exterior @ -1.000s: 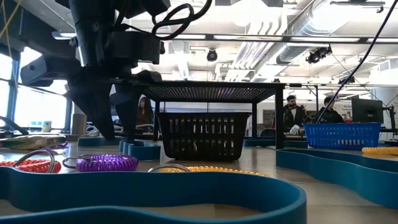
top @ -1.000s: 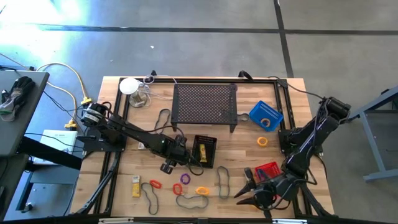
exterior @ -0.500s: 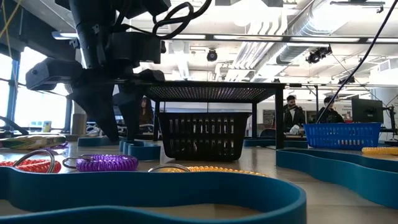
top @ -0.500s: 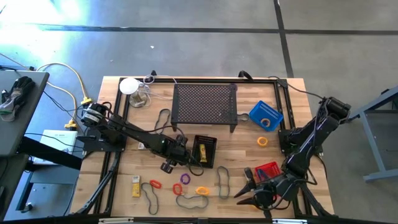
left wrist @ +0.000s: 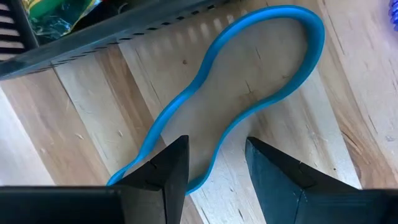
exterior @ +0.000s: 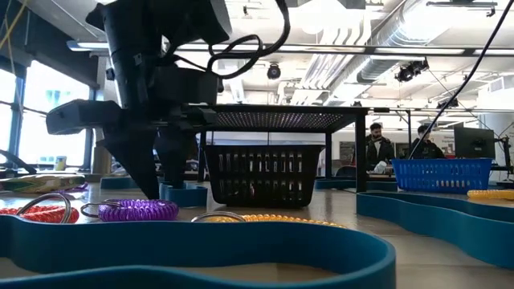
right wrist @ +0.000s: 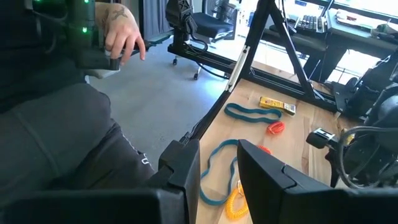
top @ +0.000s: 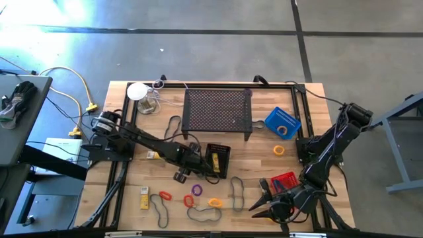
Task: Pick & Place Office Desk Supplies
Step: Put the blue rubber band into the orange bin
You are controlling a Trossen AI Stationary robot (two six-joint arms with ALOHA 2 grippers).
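At lower left of the high view, a yellow packet [top: 144, 198], a red ring [top: 164, 196] and a dark band loop [top: 158, 209] lie unsorted on the table [top: 132, 178]. At centre, the left gripper [top: 198, 173], fingers parted and empty, hangs low over a blue rubber band [left wrist: 249, 87] beside the black basket [top: 219, 160], which already holds a yellow packet. The purple ring [top: 197, 190] and orange ring [top: 215, 202] wait below it. At right, the blue basket [top: 283, 121] holds one ring; the right gripper [top: 260, 206], fingers narrowly parted and empty, idles by the red basket [top: 285, 181]. Most sorting remains.
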